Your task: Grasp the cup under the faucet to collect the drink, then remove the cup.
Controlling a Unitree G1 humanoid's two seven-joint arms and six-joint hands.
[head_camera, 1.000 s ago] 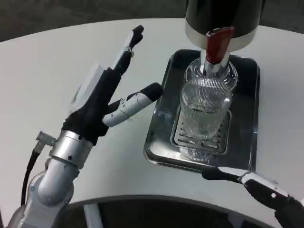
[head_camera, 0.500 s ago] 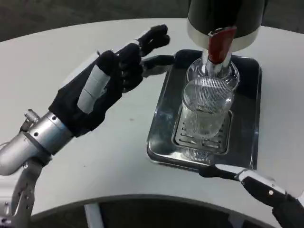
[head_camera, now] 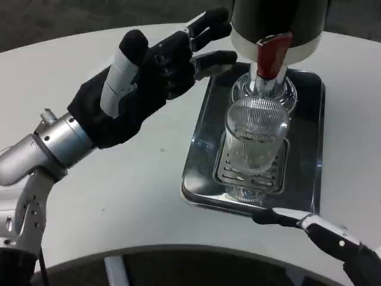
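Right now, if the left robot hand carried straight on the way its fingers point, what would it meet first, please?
Probably the dispenser's dark body: the left robot hand points up-right toward it, above the ribbed glass cup. Depth is unclear.

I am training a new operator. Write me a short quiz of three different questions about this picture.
1. True or false: the left hand grips the cup.
2. Where does the cup stand? A) on the bare table B) on the tray's grate, under the red faucet lever C) in the right hand
3. Fill in: the right hand lies just in front of the tray's ____ edge.

Key: 1 false; 2 B; 3 near.
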